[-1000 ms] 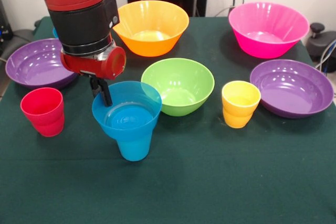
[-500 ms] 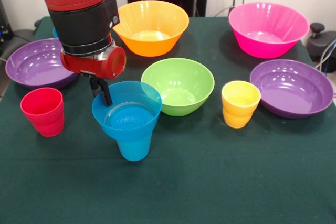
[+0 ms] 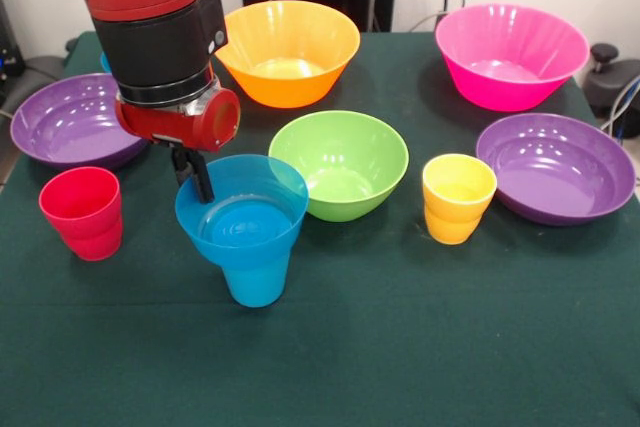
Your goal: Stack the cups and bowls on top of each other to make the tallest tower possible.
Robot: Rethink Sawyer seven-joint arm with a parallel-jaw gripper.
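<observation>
Blue bowl (image 3: 241,211) sat on the blue cup (image 3: 256,279), my gripper (image 3: 198,183) pinching its rim; 8 pieces remained unstacked.

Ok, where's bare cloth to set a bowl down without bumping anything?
The widest free patch is the cloth along the near edge, in front of the blue cup and yellow cup. A smaller gap lies between the orange bowl and pink bowl. Around the green bowl, blue bowl and pincer it is crowded.
</observation>
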